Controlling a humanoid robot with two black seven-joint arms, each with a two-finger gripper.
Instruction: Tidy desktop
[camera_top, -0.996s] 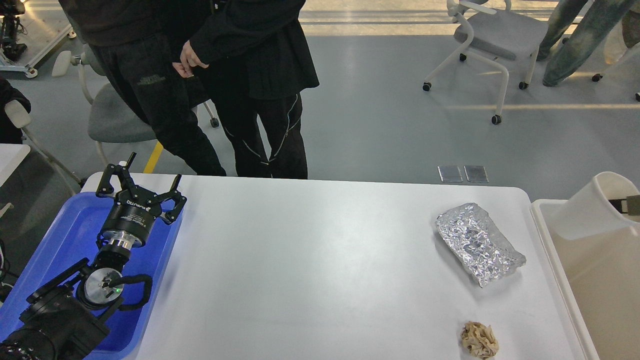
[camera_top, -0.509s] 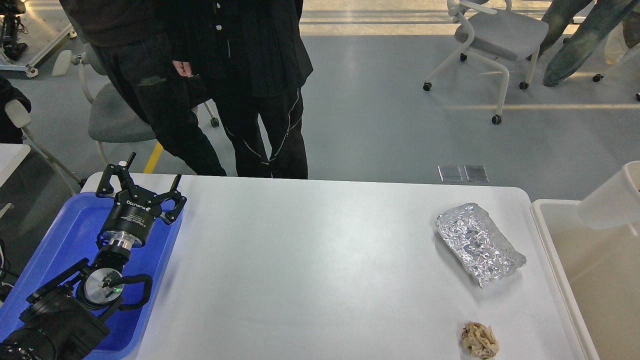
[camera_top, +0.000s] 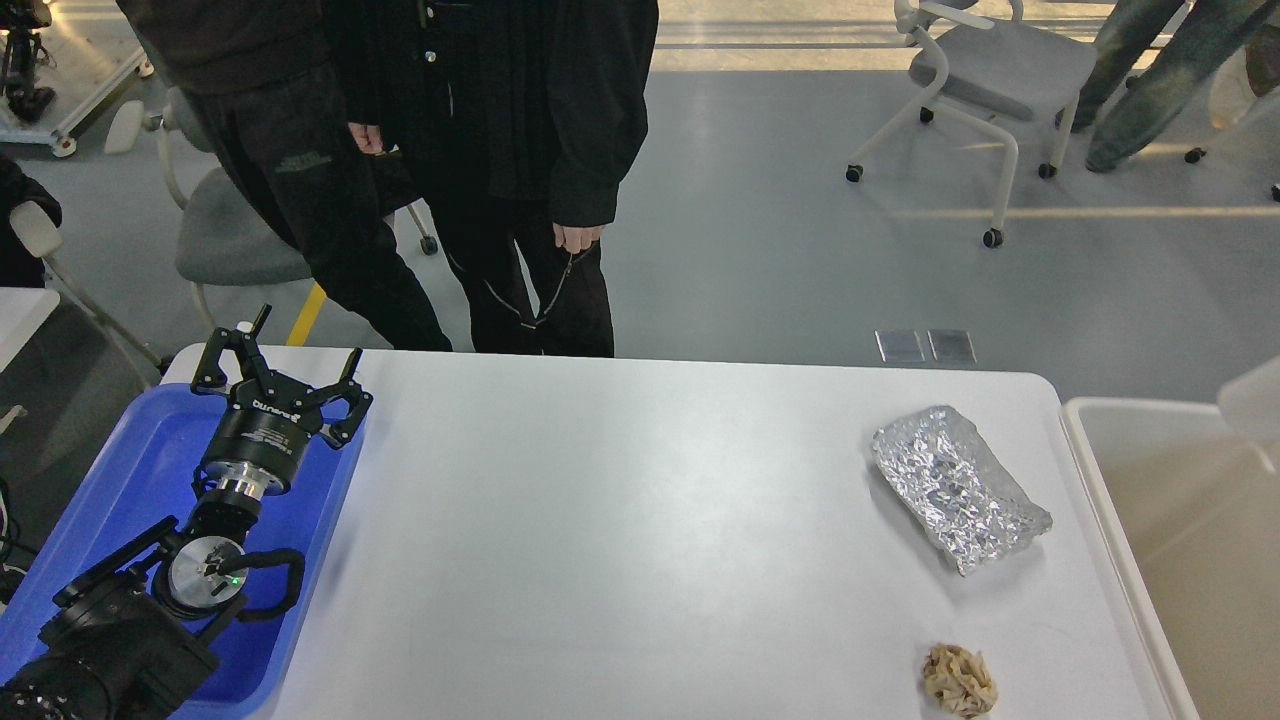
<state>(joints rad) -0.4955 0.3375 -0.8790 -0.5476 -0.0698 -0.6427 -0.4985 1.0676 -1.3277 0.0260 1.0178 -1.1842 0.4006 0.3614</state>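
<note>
The white desktop (camera_top: 640, 530) holds a crumpled sheet of silver foil (camera_top: 958, 487) at the right and a small crumpled beige paper ball (camera_top: 958, 680) at the front right. My left gripper (camera_top: 308, 337) is open and empty above the far end of the blue tray (camera_top: 120, 470) at the left, far from both pieces. My right gripper is out of view. Only a corner of a white cup (camera_top: 1255, 402) shows at the right edge, above the cream bin (camera_top: 1180, 560).
Two people in black (camera_top: 480, 150) stand close behind the far table edge. Office chairs (camera_top: 985, 70) stand on the grey floor beyond. The cream bin adjoins the table's right edge and the blue tray its left edge.
The white cup over the bin has moved right, almost out of view, and the right gripper's tip no longer shows. A person behind the table shifted. My left arm has not moved.
</note>
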